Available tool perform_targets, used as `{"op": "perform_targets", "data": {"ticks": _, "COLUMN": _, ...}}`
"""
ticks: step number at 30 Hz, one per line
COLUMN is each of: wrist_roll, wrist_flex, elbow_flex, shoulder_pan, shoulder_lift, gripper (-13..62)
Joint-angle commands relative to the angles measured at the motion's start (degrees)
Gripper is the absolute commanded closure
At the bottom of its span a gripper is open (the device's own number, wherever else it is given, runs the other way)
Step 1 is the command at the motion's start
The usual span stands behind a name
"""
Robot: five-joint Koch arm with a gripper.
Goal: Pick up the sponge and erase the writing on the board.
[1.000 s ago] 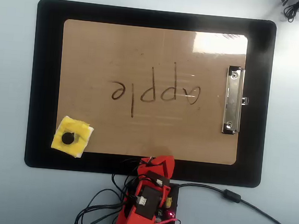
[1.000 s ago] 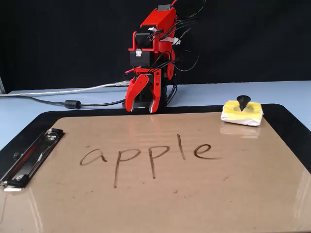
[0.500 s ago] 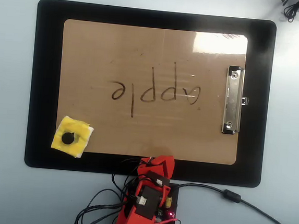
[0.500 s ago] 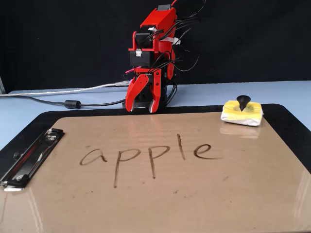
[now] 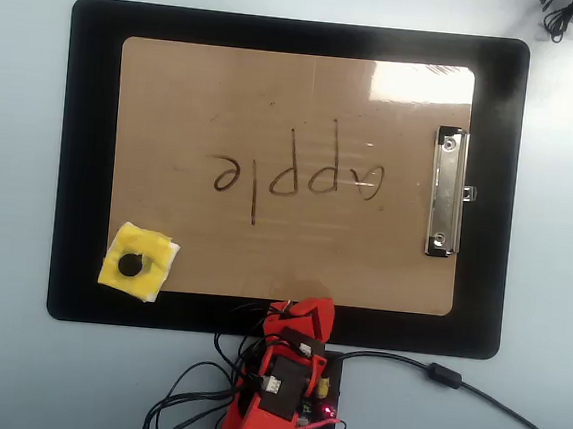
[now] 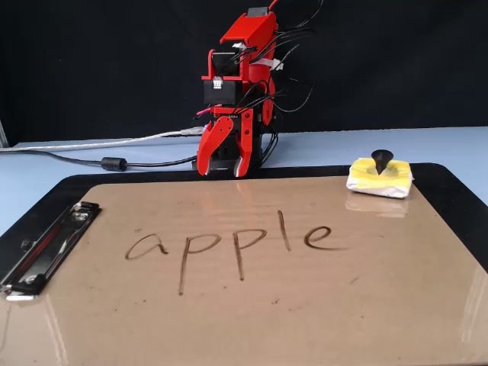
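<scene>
Waiting folded at the board's (image 5: 176, 104) lower edge in the overhead view, gripper (image 6: 223, 172) empty, jaws slightly apart.
Sponge (image 5: 139, 262) sits lower left, beside the untouched writing (image 5: 298, 175), ready for pickup.

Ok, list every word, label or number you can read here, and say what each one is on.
"apple": dark handwritten marker writing on the board, upright in the fixed view, upside down in the overhead view.
No other readable text: nothing legible on the arm, the sponge or the metal clip.
</scene>
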Motion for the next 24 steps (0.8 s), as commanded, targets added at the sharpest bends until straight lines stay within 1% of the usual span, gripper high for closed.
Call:
{"op": "perform_targets", "data": {"ticks": 1, "wrist_roll": -0.35, "wrist_flex": 0.18, "elbow_flex": -0.62, "shoulder_pan": 0.53, "shoulder_lift": 2.46, "gripper": 15.5}}
{"op": "perform_targets", "data": {"ticks": 5, "wrist_roll": -0.62, "wrist_flex": -0.70, "elbow_flex": -1.32, "shoulder_pan": -0.79, "shoulder_lift": 2.64, "gripper": 15.6}}
{"op": "perform_targets", "data": {"ticks": 8, "wrist_roll": -4.39, "wrist_flex": -3.25, "elbow_flex": -3.52, "shoulder_pan": -8.70, "shoulder_lift": 2.72, "gripper": 15.7}}
{"op": "perform_targets", "data": {"ticks": 10, "wrist_roll": -12.04, "wrist_flex": -5.01, "elbow_flex": -3.78, "shoulder_pan": -16.52, "shoulder_lift": 2.72, "gripper": 15.7}}
{"op": "perform_targets", "data": {"ticks": 13, "wrist_roll": -28.65, "wrist_flex": -10.46, "elbow_flex": -3.78, "shoulder_pan": -32.70, "shoulder_lift": 2.64, "gripper": 15.7}}
{"op": "perform_targets", "data": {"ticks": 15, "wrist_roll": -38.94, "wrist_flex": -18.37, "elbow_flex": -3.43, "shoulder_pan": -44.30, "shoulder_lift": 2.55, "gripper": 15.7}}
{"op": "perform_targets", "data": {"ticks": 18, "wrist_roll": -47.81, "wrist_flex": -30.15, "elbow_flex": -1.05, "shoulder_pan": -55.63, "shoulder_lift": 2.46, "gripper": 15.7}}
{"op": "perform_targets", "data": {"ticks": 20, "wrist_roll": -49.66, "wrist_flex": -39.64, "elbow_flex": 2.90, "shoulder_pan": -60.38, "shoulder_lift": 2.46, "gripper": 15.7}}
{"op": "perform_targets", "data": {"ticks": 24, "wrist_roll": -49.57, "wrist_flex": -56.43, "elbow_flex": 8.79, "shoulder_pan": -64.78, "shoulder_lift": 2.37, "gripper": 15.9}}
